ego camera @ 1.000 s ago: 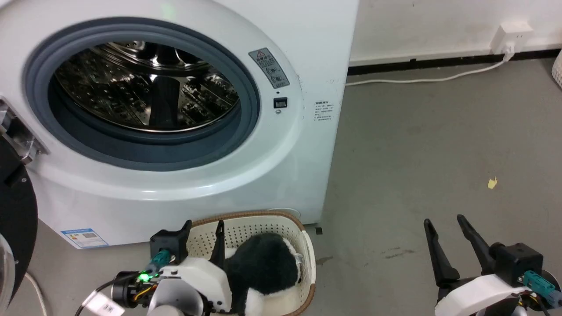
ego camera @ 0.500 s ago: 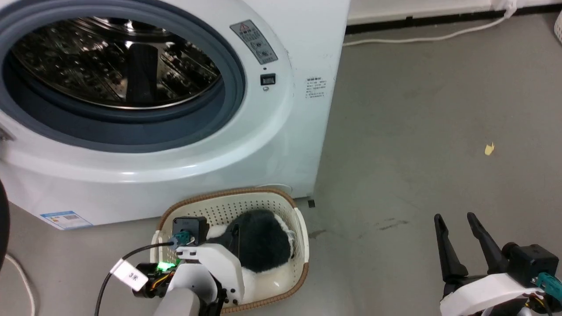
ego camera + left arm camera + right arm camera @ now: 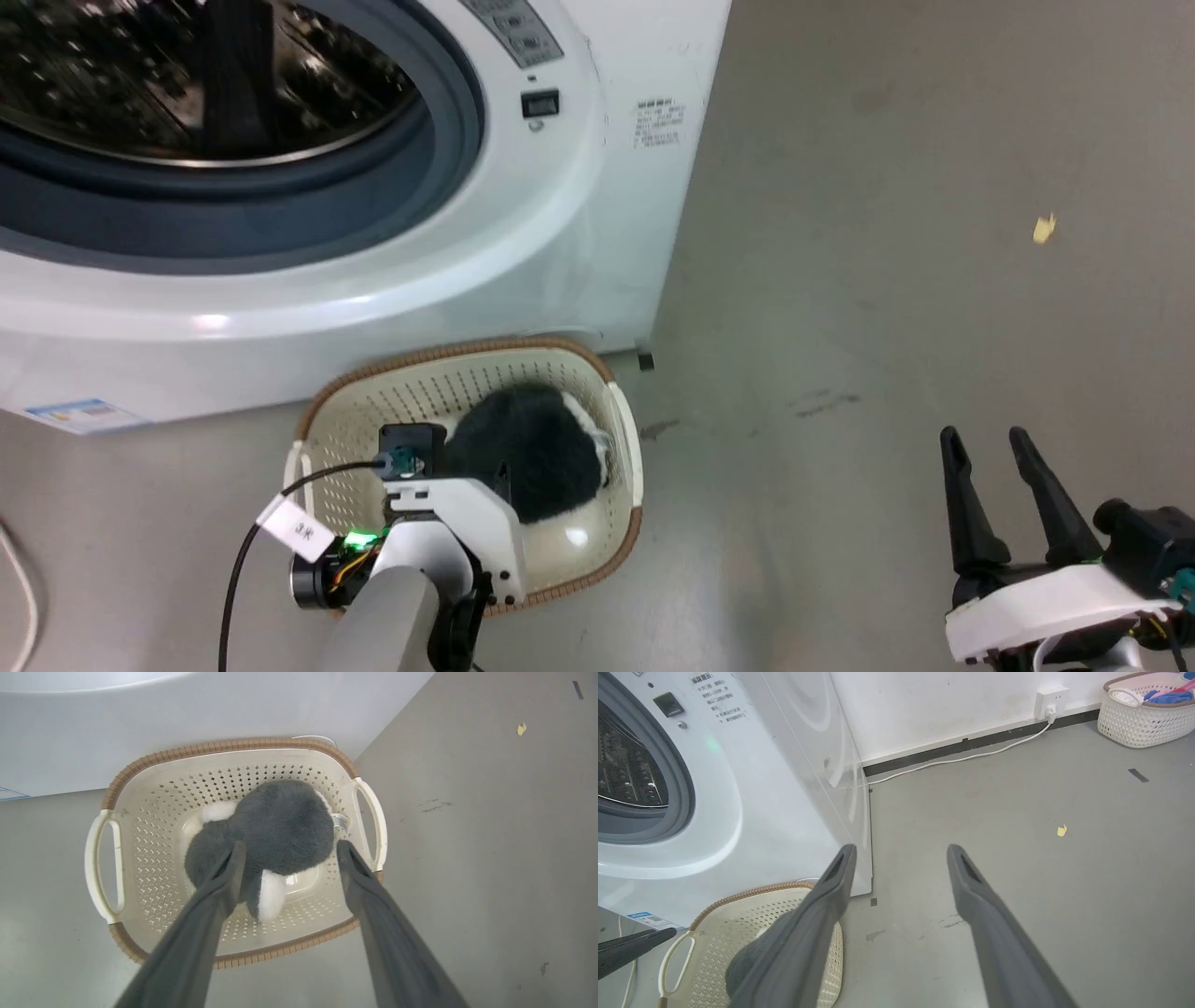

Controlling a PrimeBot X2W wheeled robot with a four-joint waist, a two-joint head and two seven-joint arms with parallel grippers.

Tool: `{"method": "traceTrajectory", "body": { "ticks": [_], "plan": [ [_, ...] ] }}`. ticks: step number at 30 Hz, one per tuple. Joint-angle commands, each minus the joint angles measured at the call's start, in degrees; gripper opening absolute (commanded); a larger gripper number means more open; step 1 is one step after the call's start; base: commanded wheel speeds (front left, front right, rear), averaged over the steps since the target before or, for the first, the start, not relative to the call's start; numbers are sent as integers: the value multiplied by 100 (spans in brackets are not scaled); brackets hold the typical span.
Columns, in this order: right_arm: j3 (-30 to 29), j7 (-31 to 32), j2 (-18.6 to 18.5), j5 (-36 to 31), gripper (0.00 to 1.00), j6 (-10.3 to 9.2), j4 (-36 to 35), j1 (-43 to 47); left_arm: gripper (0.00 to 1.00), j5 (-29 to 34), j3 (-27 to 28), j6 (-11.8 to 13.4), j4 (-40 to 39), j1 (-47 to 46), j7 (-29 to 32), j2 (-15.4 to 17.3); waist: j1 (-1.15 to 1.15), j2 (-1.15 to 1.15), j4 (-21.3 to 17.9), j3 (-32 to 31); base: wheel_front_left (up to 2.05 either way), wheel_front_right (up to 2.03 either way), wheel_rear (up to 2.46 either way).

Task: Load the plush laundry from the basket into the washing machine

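The cream basket (image 3: 448, 353) with its brown rim sits on the floor against the foot of the white washing machine (image 3: 373, 308), whose drum (image 3: 187, 75) stands open above it. The plush laundry (image 3: 527, 448), black with white patches, lies in the basket. My left gripper (image 3: 485, 476) reaches down towards the basket. In the left wrist view it (image 3: 289, 847) is open, its two fingers standing either side of the plush laundry (image 3: 285, 816), over the basket (image 3: 224, 745). My right gripper (image 3: 985, 439) hangs open and empty over bare floor to the right.
A yellow scrap (image 3: 1044, 227) lies on the grey floor to the right. In the right wrist view a wall socket (image 3: 1052, 695) with a white cable sits at the back wall. A white woven basket of clothes (image 3: 1148, 718) stands in the far corner.
The head camera has tilted down, so the washer has slid up the picture. My left gripper has come lower towards the basket over the plush. The right gripper stays open but has come lower.
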Motion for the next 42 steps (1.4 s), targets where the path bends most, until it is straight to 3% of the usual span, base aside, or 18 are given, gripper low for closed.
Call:
{"method": "traceTrajectory", "body": {
  "ticks": [1,16,26,42],
  "plan": [
    [-25,-52,6,91,100,-3,-11,-116,100,-98,-63,67,134,-169,43,10,-1,0,-39,156,0,0,0],
    [-166,-227,7,496,100,-4,-157,-218,100,-490,-658,334,970,-1138,178,51,-1,0,-122,1230,0,0,0],
    [-320,-345,7,804,100,-4,-300,-251,100,-624,-1000,574,1530,-1897,-190,142,-1,0,-168,1966,0,0,0],
    [-413,-527,8,1242,100,-5,-280,-316,100,-1197,-1336,731,2558,-2961,-758,108,-1,0,-353,2915,0,0,0]
  ]
}}
